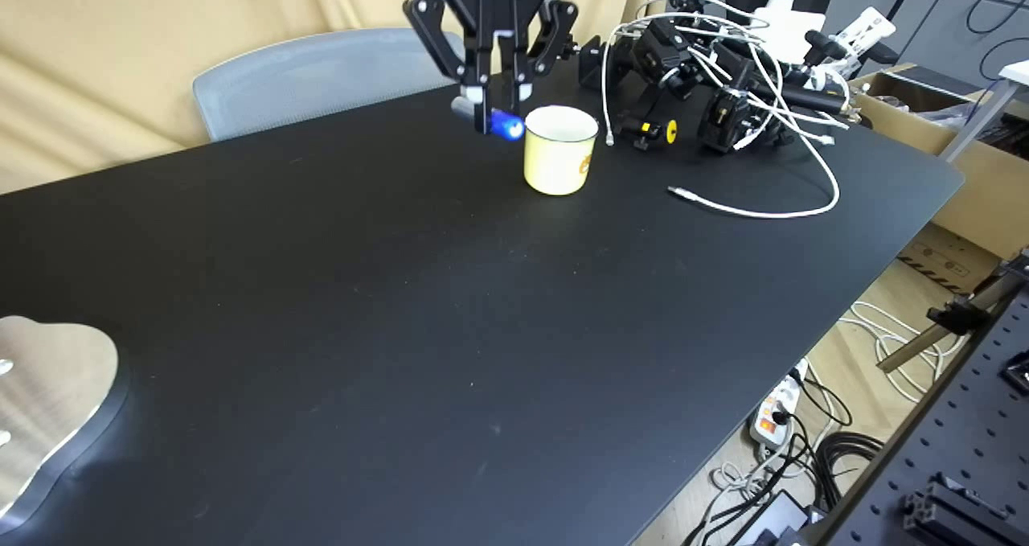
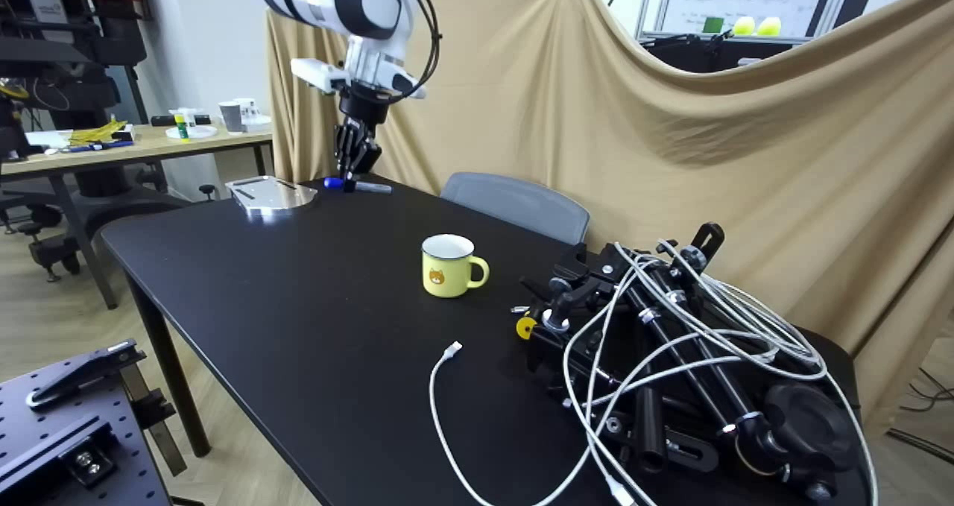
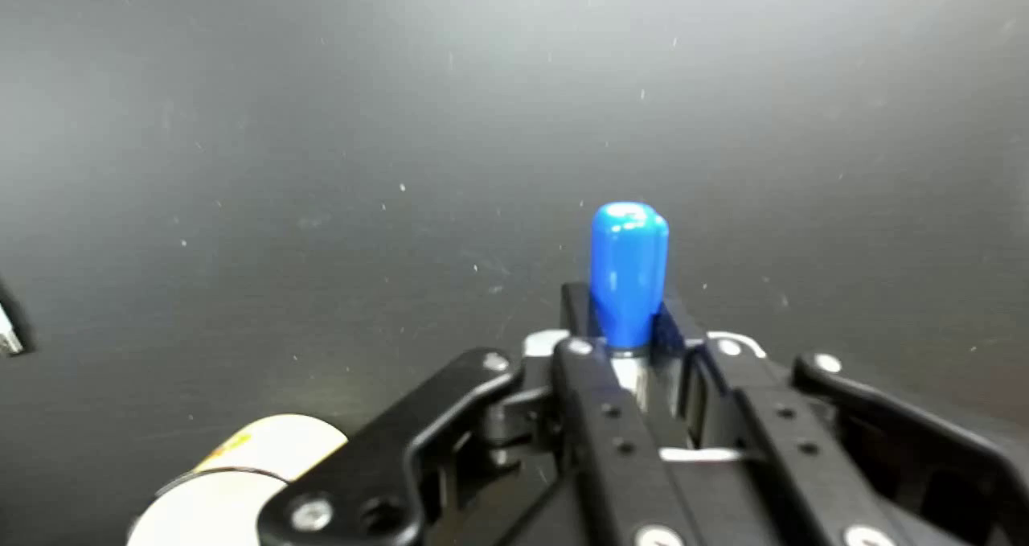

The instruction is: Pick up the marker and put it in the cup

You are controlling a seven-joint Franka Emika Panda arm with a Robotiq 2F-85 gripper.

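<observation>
Grasp looks done: I have the slim blue-capped grey marker (image 3: 628,268) pinched in my black two-finger gripper (image 3: 625,309), apparently airborne; transfer to squat pale-yellow cup (image 3: 265,451), wrist-view 8 o'clock, and release remain.

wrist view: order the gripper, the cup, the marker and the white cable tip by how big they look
Largest to smallest, by what shows:
1. Gripper, nearness to the camera enlarging it
2. Cup, cut off at the bottom edge
3. Marker, its far end hidden
4. White cable tip, a sliver at the left edge
</observation>
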